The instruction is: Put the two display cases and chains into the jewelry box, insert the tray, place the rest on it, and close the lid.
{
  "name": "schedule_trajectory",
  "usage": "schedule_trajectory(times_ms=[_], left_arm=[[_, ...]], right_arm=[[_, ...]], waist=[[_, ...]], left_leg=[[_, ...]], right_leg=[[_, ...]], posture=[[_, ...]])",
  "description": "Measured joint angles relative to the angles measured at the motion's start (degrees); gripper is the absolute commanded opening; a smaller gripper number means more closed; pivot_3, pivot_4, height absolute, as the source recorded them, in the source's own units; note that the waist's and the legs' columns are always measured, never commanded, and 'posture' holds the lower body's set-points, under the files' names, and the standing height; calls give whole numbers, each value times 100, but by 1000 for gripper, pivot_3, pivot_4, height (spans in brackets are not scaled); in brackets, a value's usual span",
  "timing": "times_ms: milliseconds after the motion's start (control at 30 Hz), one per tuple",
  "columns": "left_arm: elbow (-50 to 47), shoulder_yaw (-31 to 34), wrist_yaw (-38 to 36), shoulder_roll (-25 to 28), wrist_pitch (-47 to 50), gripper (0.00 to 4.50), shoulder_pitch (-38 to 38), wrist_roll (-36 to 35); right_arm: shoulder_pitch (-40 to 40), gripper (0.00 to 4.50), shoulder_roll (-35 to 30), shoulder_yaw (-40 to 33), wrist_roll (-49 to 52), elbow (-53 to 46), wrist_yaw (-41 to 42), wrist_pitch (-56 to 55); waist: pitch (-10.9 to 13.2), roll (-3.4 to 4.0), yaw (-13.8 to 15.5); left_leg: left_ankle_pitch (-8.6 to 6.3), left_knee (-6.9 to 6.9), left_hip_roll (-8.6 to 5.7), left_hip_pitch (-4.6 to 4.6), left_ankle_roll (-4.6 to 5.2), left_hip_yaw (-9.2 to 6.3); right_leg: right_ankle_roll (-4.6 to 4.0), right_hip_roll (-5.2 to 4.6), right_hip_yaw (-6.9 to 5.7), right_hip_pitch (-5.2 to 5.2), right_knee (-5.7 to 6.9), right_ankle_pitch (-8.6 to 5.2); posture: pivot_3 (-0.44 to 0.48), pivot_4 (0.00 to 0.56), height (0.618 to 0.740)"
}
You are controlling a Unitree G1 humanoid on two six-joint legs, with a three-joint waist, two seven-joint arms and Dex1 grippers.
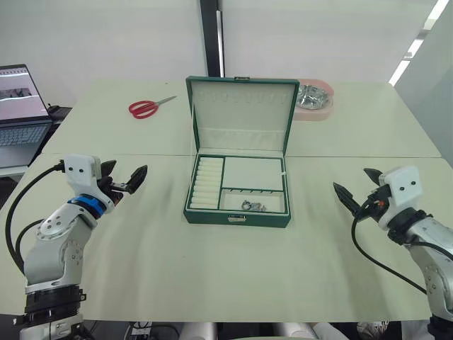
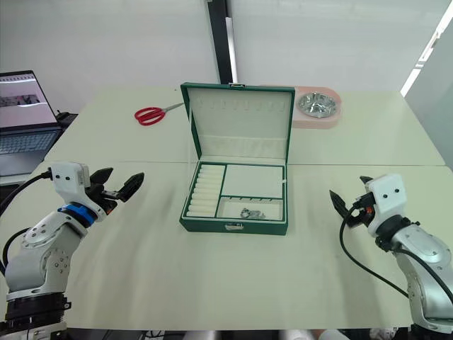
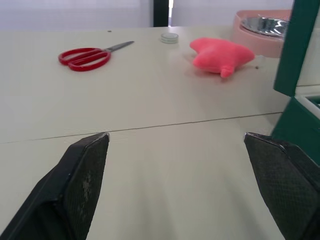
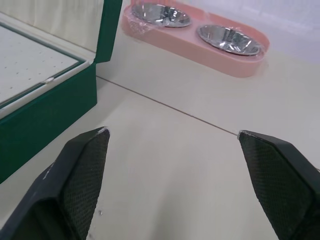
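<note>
The dark green jewelry box [image 1: 237, 218] stands open at the middle of the table, its lid [image 1: 242, 106] upright behind it. The tray [image 1: 253, 173] sits inside, with cream ring rolls on its left and small silvery pieces [image 1: 253, 206] in its front compartment. The display cases and chains are hidden. My left gripper [image 1: 127, 171] hovers open and empty left of the box, well apart from it. On the other side, my right gripper [image 1: 353, 180] is open and empty, also apart from the box.
Red scissors [image 1: 146, 107] lie at the back left. A pink holder with metal bowls [image 1: 315, 99] stands behind the lid's right side. A pink star-shaped toy [image 3: 218, 55] and a small clear disc [image 3: 169, 37] lie behind the box. A laptop [image 1: 18, 113] is at far left.
</note>
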Motion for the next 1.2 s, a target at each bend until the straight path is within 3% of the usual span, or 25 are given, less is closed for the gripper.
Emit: schedule_trajectory(times_ms=[100,367,433,667,1200], left_arm=[[254,73,147,-98,-123,2645,-84,77],[355,-240,-22,-511,-201,51,-109,146],[460,-441,-134,-590,-205,0,-97,208],[885,-964,-632,-716,-268,0,-299,352],[947,-1256,-1405,-812,100,0,-757,288]], right_arm=[[-169,2474,221,78,-50,242,-203,-149],[-330,337,405,474,-84,1120,-93,-594],[-428,33,493,612,-105,1295,-90,-650],[-924,33,517,1242,-231,1887,159,-772],[-1615,33,722,1891,-255,2498,627,-726]], waist=[[0,0,7],[0,-2,17],[0,-2,14],[0,-2,6],[0,-2,8]], left_leg=[[2,0,-1,-1,-3,2],[2,1,-3,-1,-3,4],[2,1,-2,0,-4,4],[2,3,-2,0,-3,6],[3,4,-1,-2,-5,6]], right_leg=[[0,-1,0,0,-1,0],[1,-4,0,1,0,1],[1,-3,0,0,2,1],[0,-3,-1,-1,4,1],[0,-3,-1,-1,3,1]], posture=[[0,150,740],[0,150,740],[0,150,740],[0,150,740],[0,150,740]])
